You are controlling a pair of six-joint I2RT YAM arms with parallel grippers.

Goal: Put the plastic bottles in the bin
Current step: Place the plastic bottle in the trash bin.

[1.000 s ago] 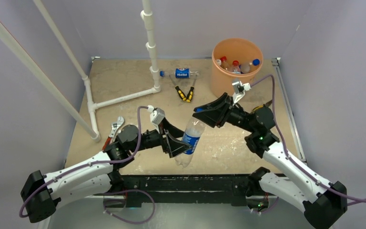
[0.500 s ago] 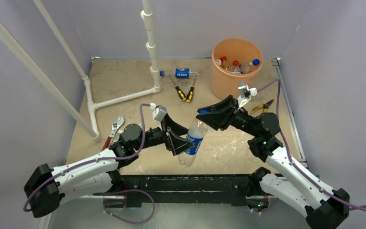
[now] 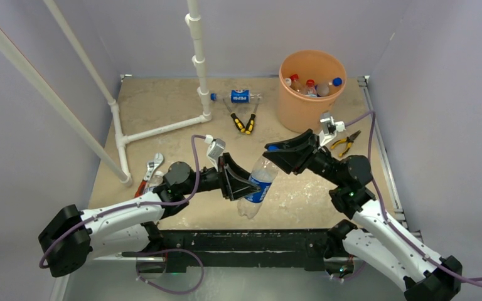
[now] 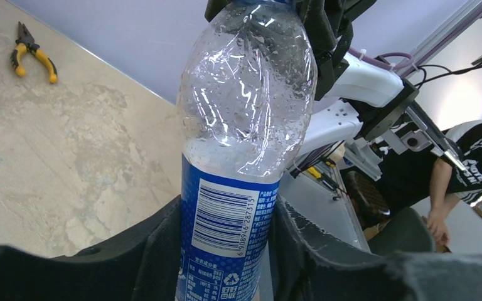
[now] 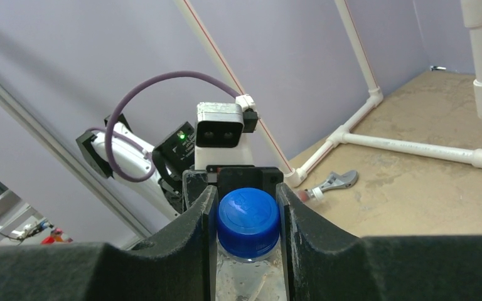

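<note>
The right hand (image 5: 246, 210) is clenched on the blue cap (image 5: 248, 224) of a held bottle (image 4: 245, 119); the left hand (image 4: 226, 219) grasps its label part. This bottle hangs tilted above the tabletop (image 3: 163, 103), well apart from the bin (image 3: 298, 111). Several bottles (image 3: 310, 85) are already inside. A lying bottle (image 3: 238, 96) waits near the screwdrivers (image 3: 243, 122). So, I judge, at least two remain.

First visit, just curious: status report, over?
Right claw shut on bottle cap. Left claw gripping bottle label. Nothing blocks bin.
</note>
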